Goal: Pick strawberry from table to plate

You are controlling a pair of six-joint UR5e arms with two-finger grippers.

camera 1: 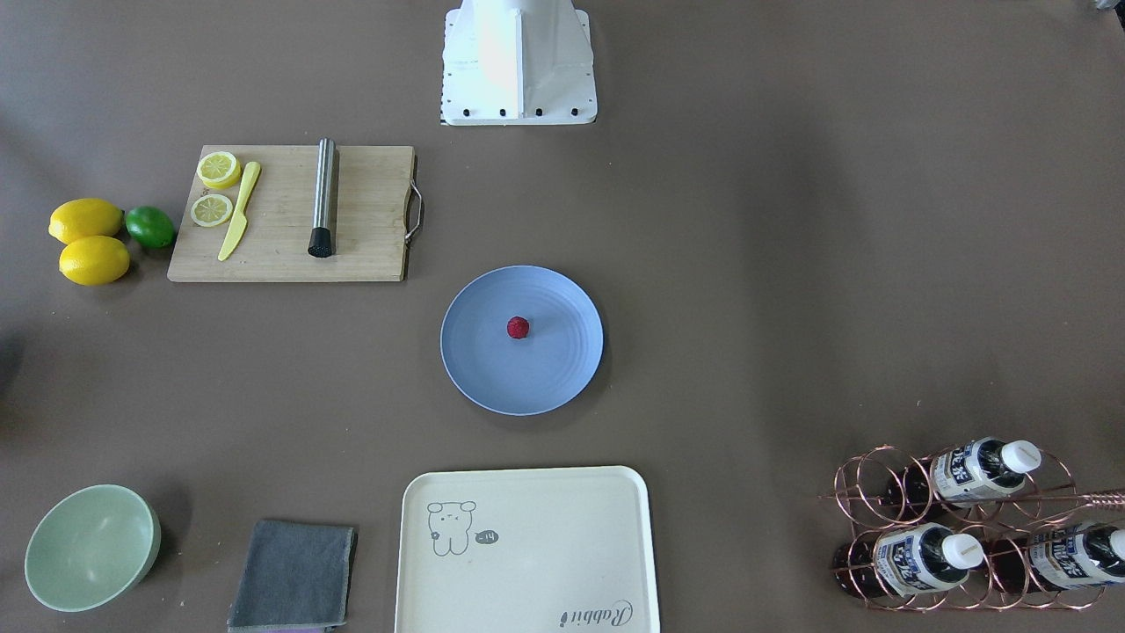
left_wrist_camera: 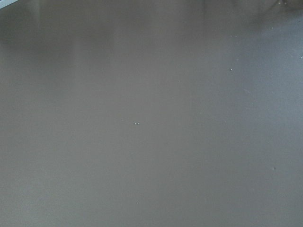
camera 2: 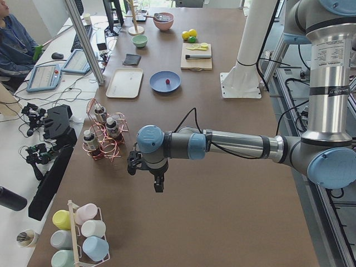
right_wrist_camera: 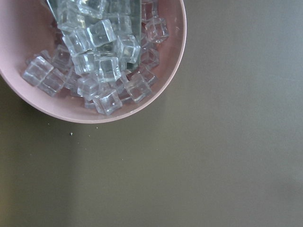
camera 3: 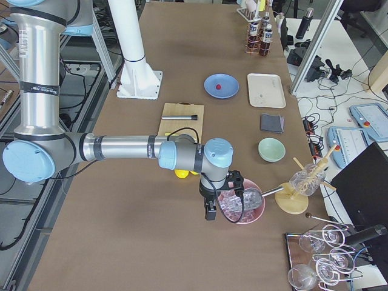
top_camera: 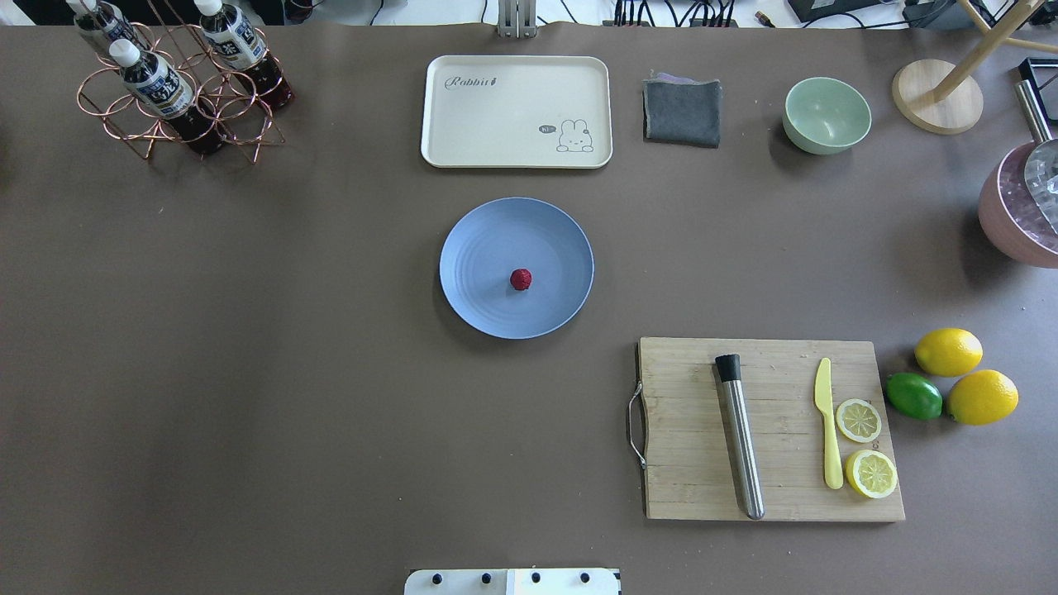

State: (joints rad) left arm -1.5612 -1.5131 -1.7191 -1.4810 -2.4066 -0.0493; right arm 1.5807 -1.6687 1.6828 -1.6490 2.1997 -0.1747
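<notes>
The strawberry, small and dark red, lies near the middle of the round blue plate at the centre of the brown-grey table; the overhead view shows the same strawberry on the plate. Neither arm is near it. The left gripper hangs over bare table far out at the left end, beside the bottle rack. The right gripper hangs at the right end next to a pink bowl of ice cubes. I cannot tell whether either gripper is open or shut.
A wooden cutting board carries a metal muddler, a yellow knife and lemon slices; two lemons and a lime lie beside it. A cream tray, grey cloth, green bowl and copper bottle rack line the far edge. A person sits at a side desk.
</notes>
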